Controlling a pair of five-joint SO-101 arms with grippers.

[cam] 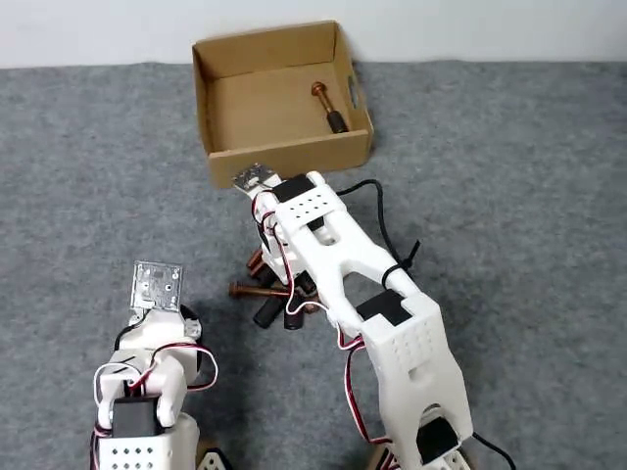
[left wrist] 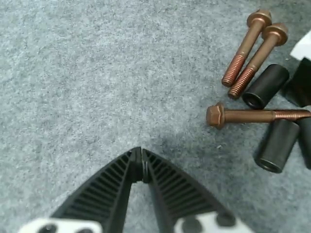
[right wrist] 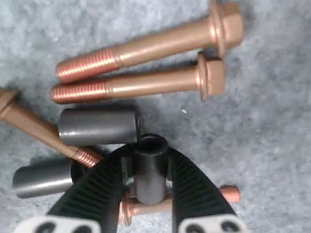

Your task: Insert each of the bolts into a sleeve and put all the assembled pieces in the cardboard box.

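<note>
My right gripper (right wrist: 148,154) is closing on a black sleeve (right wrist: 150,177) that stands on end, its open bore facing the camera, over a pile of parts on the grey carpet. Two copper bolts (right wrist: 146,46) lie side by side beyond it. A second sleeve (right wrist: 97,126) lies flat close by and a third sleeve (right wrist: 41,177) lies further off. Another bolt (right wrist: 34,125) slants between these two, and one more bolt (right wrist: 194,198) lies under the fingers. My left gripper (left wrist: 141,165) is shut and empty over bare carpet, apart from the pile (cam: 274,294). The cardboard box (cam: 220,73) holds one assembled piece (cam: 330,106).
In the left wrist view, three bolts (left wrist: 252,46) and three sleeves (left wrist: 266,86) lie off to one side of the shut fingers. The right arm (cam: 343,255) stretches over the pile, just short of the box's near wall (cam: 289,157). Carpet spreads all around.
</note>
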